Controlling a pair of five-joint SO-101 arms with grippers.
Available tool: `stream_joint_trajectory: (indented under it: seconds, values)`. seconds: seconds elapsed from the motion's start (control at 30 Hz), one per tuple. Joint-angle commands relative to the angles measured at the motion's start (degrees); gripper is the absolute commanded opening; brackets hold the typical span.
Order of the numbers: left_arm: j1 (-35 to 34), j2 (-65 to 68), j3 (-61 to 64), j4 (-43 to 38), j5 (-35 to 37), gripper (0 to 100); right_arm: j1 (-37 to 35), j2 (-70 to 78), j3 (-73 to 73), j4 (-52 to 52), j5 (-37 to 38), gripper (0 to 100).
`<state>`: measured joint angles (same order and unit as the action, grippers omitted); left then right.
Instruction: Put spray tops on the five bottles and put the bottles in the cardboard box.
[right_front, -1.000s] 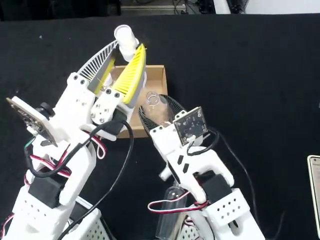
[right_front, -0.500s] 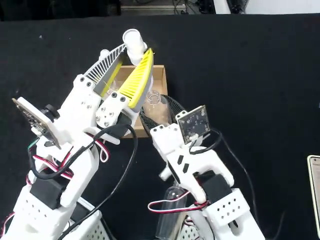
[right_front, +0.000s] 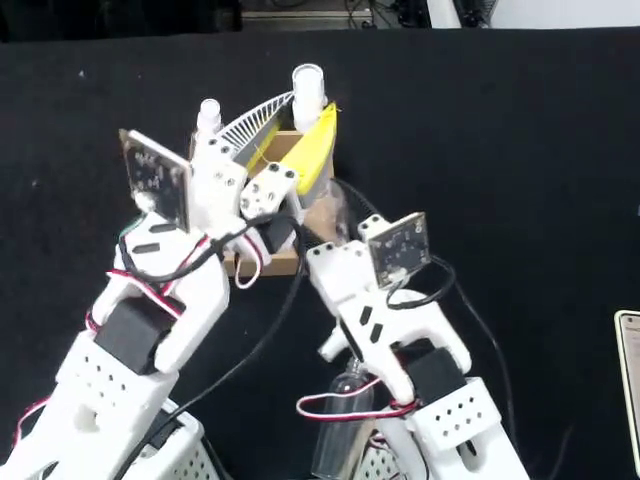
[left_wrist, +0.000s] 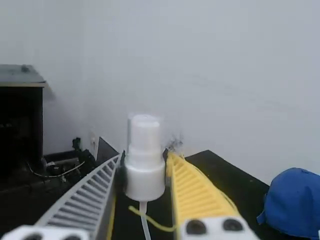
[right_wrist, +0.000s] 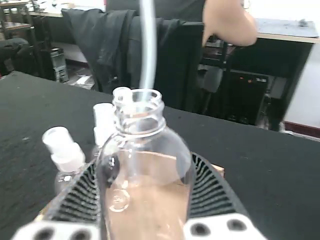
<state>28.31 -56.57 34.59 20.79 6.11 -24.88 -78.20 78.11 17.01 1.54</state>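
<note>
My left gripper (right_front: 307, 103) (left_wrist: 144, 161) is shut on a white spray top (right_front: 307, 84) (left_wrist: 145, 162), held between its white and yellow fingers over the cardboard box (right_front: 284, 263). The top's thin dip tube (right_wrist: 146, 45) hangs down into the open neck of a clear bottle (right_wrist: 142, 180) (right_front: 336, 212). My right gripper (right_front: 335, 205) (right_wrist: 145, 162) is shut on that bottle with its black fingers and holds it upright at the box's near right side. Behind it stand three bottles with spray tops (right_wrist: 62, 150).
Another white spray top (right_front: 209, 110) shows past the left arm's wrist. A clear bottle (right_front: 340, 425) lies between the arm bases at the near edge. A flat pale device (right_front: 630, 365) sits at the table's right edge. Black cloth covers the table.
The left arm has swung right and away with the spray top, from over the box's left side to above the bottle in the right gripper. The right arm has barely moved.
</note>
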Motion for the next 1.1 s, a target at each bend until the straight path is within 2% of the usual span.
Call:
stream_joint_trajectory:
  seconds: [0.0,0.07,0.23,0.67,0.73,0.9,1.07]
  values:
    - [0.48,1.14,-8.57,6.77,0.0,4,3.16,-1.89,-1.01,-1.93,-0.44,3.1]
    - [0.48,1.23,-10.15,9.05,0.0,7,3.25,-1.89,-1.01,-1.93,-0.53,3.1]
    - [0.48,1.23,-10.95,11.78,0.35,23,3.25,-1.89,-1.01,-1.93,-0.53,3.1]
    - [-0.04,0.53,-13.14,14.33,0.0,23,3.43,-1.45,-0.92,-1.93,-0.62,3.1]
    - [-0.66,0.53,-13.23,14.15,-0.09,23,3.43,-1.36,-1.27,-1.93,-2.64,3.1]
    - [-8.84,0.53,-15.25,13.89,-0.09,23,5.63,1.98,-4.88,-1.93,-6.07,3.1]
    - [-24.75,0.62,-16.13,13.98,-0.18,23,6.51,13.49,-8.22,-8.53,-5.71,3.1]
